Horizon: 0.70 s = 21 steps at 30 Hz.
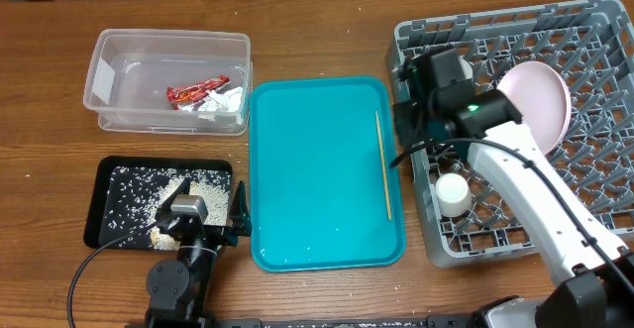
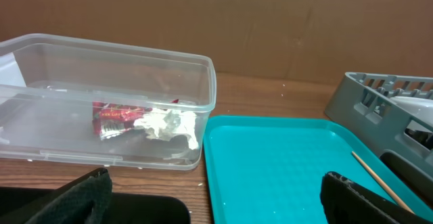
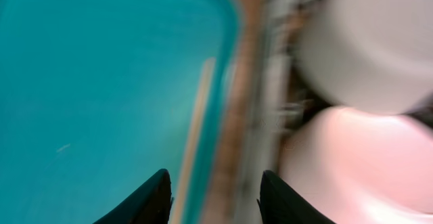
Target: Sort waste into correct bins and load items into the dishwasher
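The clear tub (image 1: 119, 51) holds the red wrapper (image 1: 194, 92) and the white tissue (image 1: 226, 101); both also show in the left wrist view, wrapper (image 2: 116, 117) and tissue (image 2: 169, 124). The black tray (image 1: 109, 184) holds rice scraps (image 1: 149, 194). One chopstick (image 1: 382, 164) lies on the teal tray (image 1: 317, 169). The pink plate (image 1: 540, 100) and the white cup (image 1: 454, 194) sit in the grey rack (image 1: 594, 51). My left gripper (image 2: 223, 207) is open and empty by the black tray's right end. My right gripper (image 3: 216, 197) is open and empty over the rack's left edge, near the chopstick (image 3: 196, 116).
The right wrist view is blurred; it shows a white round dish (image 3: 365, 41) above a pink cup (image 3: 352, 163). The right arm (image 1: 525, 189) crosses the rack's front half. The rack's corner (image 2: 379, 92) shows in the left wrist view.
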Each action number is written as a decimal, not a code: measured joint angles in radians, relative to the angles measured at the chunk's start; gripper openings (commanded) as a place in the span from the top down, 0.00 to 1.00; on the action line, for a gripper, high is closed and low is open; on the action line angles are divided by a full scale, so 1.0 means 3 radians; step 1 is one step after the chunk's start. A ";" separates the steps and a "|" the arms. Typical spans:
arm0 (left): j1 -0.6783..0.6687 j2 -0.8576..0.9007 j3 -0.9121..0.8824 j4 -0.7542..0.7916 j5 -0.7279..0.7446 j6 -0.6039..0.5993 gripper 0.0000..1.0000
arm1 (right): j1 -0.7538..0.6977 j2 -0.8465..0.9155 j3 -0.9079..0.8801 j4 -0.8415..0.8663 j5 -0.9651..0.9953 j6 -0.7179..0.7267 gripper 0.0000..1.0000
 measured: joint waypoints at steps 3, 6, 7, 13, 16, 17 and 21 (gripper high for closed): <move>0.0000 0.0000 0.0000 0.0000 0.0000 0.0000 0.00 | 0.0215 0.0000 -0.0005 -0.0066 -0.0243 0.0039 0.56; 0.0000 0.0000 0.0000 0.0000 0.0000 0.0000 0.00 | 0.0476 0.0000 -0.0121 0.0050 -0.0263 0.0205 0.57; 0.0000 0.0000 0.0000 -0.0001 0.0000 0.0000 0.00 | 0.0543 0.0003 -0.0205 0.0151 -0.0239 0.0280 0.57; 0.0000 0.0000 0.0000 0.0000 0.0000 0.0000 0.00 | 0.0608 0.0292 -0.0604 0.0546 -0.0062 0.0544 0.61; 0.0000 0.0000 0.0000 0.0000 0.0000 0.0000 0.00 | 0.0608 0.0563 -0.0678 0.0559 0.0141 0.0649 0.61; 0.0000 0.0000 0.0000 0.0000 0.0000 0.0000 0.00 | 0.0608 0.0640 -0.0687 0.0567 0.0215 0.0682 0.61; 0.0000 0.0000 0.0000 0.0000 0.0000 0.0001 0.00 | 0.0607 0.0813 -0.0692 0.0640 0.0412 0.0741 0.64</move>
